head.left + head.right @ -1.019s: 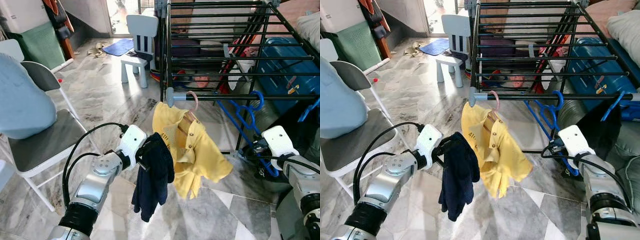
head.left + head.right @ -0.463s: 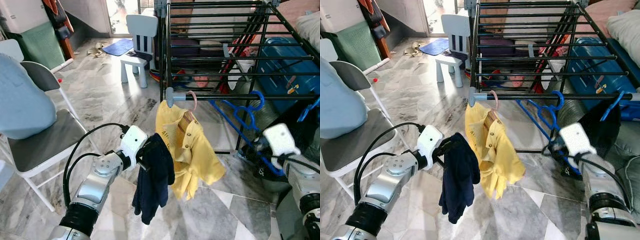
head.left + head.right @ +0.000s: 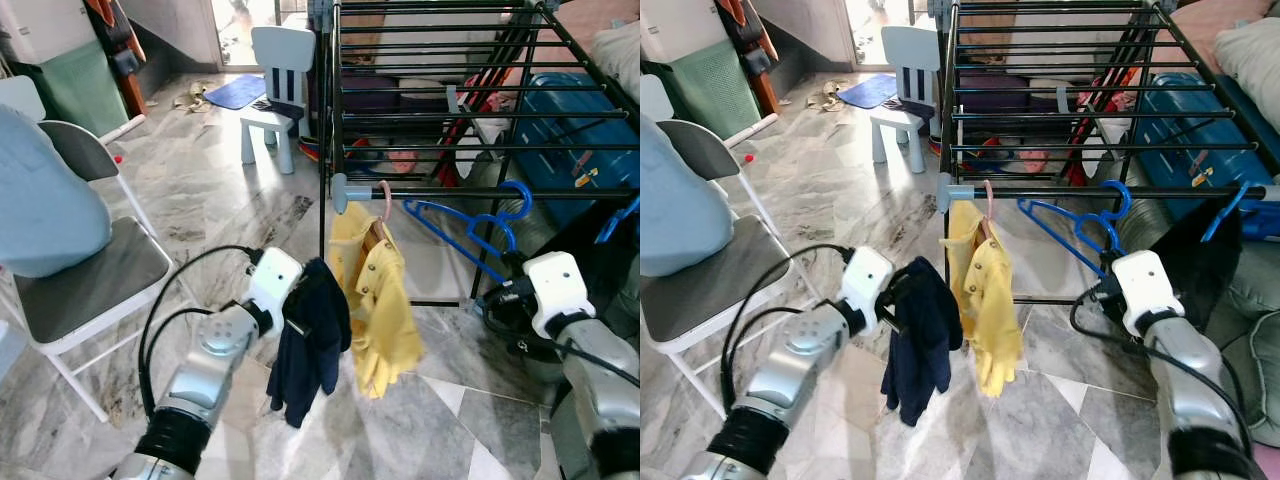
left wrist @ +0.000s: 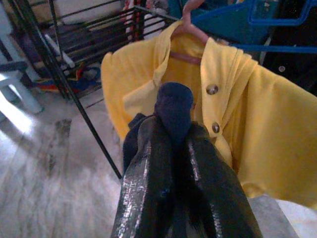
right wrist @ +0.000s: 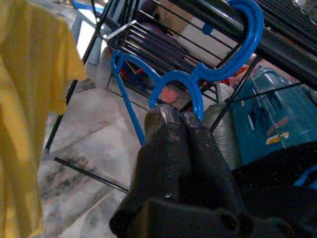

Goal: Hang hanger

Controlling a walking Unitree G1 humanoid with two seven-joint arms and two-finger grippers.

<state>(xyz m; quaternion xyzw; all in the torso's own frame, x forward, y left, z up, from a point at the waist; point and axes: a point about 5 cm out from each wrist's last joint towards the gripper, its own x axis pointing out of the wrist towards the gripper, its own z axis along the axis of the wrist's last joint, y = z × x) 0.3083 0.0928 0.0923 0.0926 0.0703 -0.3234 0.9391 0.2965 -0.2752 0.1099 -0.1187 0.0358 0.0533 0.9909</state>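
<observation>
A blue hanger (image 3: 468, 222) has its hook (image 5: 246, 30) over the front rail (image 3: 560, 192) of the black drying rack, and its body slants down to the right. My right gripper (image 3: 498, 294) is shut on the hanger's lower end, seen at the fingertips (image 5: 163, 115) in the right wrist view. My left gripper (image 3: 292, 303) is shut on a dark navy garment (image 3: 308, 345) that hangs down just left of a yellow shirt (image 3: 378, 290). The shirt hangs on a pink hanger (image 3: 384, 203) at the rail's left end.
A folding chair (image 3: 95, 280) with a light blue cushion stands at the left. A white child's chair (image 3: 278, 90) is behind on the marble floor. A blue suitcase (image 3: 570, 130) and clutter lie under the rack. A green basket (image 3: 70, 85) stands at the far left.
The blue hanger's body has swung up to a flatter slant, with my right gripper rising on it. The yellow shirt has turned edge-on and narrower. My left gripper with the navy garment has shifted right.
</observation>
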